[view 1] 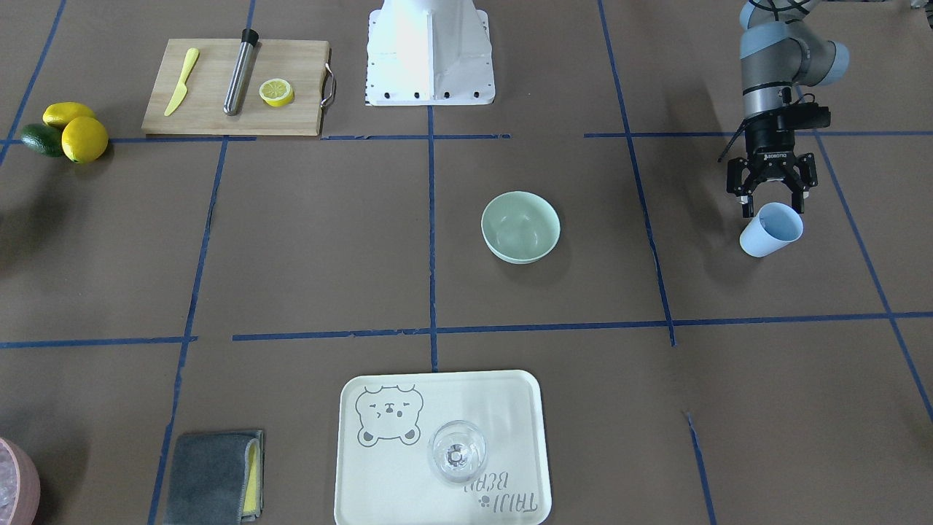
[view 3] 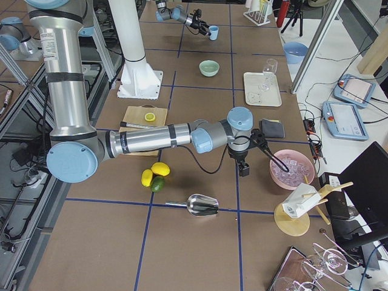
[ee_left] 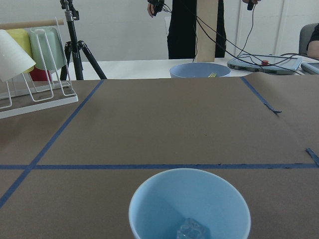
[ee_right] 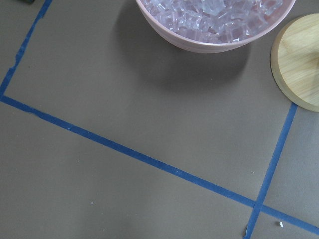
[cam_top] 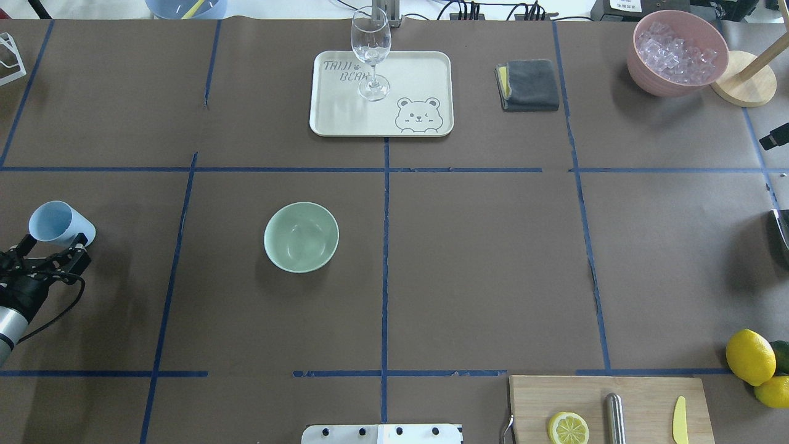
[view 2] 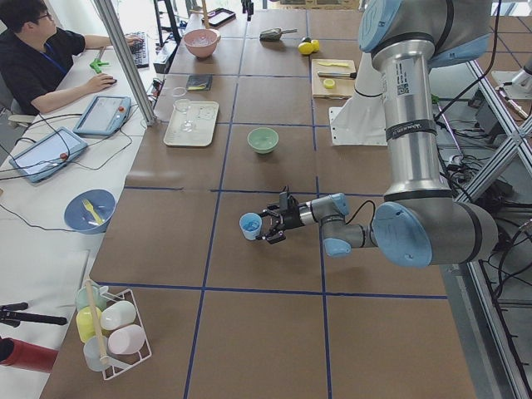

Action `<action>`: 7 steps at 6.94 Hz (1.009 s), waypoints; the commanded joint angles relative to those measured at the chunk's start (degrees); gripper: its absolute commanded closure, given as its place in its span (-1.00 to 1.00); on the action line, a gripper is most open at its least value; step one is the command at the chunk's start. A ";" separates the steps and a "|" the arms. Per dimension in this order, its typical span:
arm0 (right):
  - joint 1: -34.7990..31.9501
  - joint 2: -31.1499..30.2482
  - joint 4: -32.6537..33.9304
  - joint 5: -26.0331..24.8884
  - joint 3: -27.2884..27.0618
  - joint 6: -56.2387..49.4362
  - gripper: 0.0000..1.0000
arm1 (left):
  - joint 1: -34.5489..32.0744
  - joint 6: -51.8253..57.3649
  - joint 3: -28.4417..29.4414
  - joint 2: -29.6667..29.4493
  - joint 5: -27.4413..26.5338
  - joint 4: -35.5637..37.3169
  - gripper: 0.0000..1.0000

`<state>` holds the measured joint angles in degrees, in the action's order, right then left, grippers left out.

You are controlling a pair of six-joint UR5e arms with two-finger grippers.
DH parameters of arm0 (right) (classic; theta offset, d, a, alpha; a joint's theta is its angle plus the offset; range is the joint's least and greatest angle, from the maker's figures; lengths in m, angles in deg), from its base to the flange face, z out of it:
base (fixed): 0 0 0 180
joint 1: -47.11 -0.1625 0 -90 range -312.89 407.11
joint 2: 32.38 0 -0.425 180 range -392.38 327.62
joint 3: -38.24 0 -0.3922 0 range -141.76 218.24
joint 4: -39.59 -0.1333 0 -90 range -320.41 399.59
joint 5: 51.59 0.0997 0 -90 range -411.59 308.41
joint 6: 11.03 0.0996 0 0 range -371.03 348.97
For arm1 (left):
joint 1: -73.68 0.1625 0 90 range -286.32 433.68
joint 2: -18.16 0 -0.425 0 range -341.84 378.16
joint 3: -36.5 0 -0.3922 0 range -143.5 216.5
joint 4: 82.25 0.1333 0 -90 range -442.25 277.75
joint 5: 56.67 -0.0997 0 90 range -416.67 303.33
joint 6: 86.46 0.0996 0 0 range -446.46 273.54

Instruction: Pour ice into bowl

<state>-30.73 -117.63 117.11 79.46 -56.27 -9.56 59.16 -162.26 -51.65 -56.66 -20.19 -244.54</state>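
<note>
At left end of tabletop (view 1: 291, 255), left pincer (view 1: 771, 195) open at blue cup (view 1: 771, 230), cup standing upright. Ice (ee_left: 192, 230): one clear cube seen low inside cup. Likely light, hard, slick; may shoot out, bounce on tipping. Cup light, stiffish; side grip suits. Mint-green bowl (view 1: 520, 254) empty, well apart toward centre. Right pincer (view 3: 273, 156) by pink ice bowl (cam_top: 662, 86); open.

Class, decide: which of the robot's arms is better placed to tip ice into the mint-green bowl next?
Left. Its pincer is open at the blue cup with ice inside, nearer the bowl. The right arm sits far off by the pink container.
</note>
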 commanded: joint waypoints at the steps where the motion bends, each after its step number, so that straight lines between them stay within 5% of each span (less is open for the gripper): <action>1: -0.12 0.00 0.00 0.00 0.03 -0.06 -1.00 | -1.21 0.13 1.92 -2.08 0.26 -0.14 -1.00; 7: -0.38 0.09 0.00 -0.09 0.11 -0.06 -1.00 | -5.08 0.22 7.89 -8.48 0.44 0.22 -0.98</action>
<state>-30.96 -117.54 117.11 79.37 -56.16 -9.63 54.16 -162.08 -45.45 -63.31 -19.74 -244.33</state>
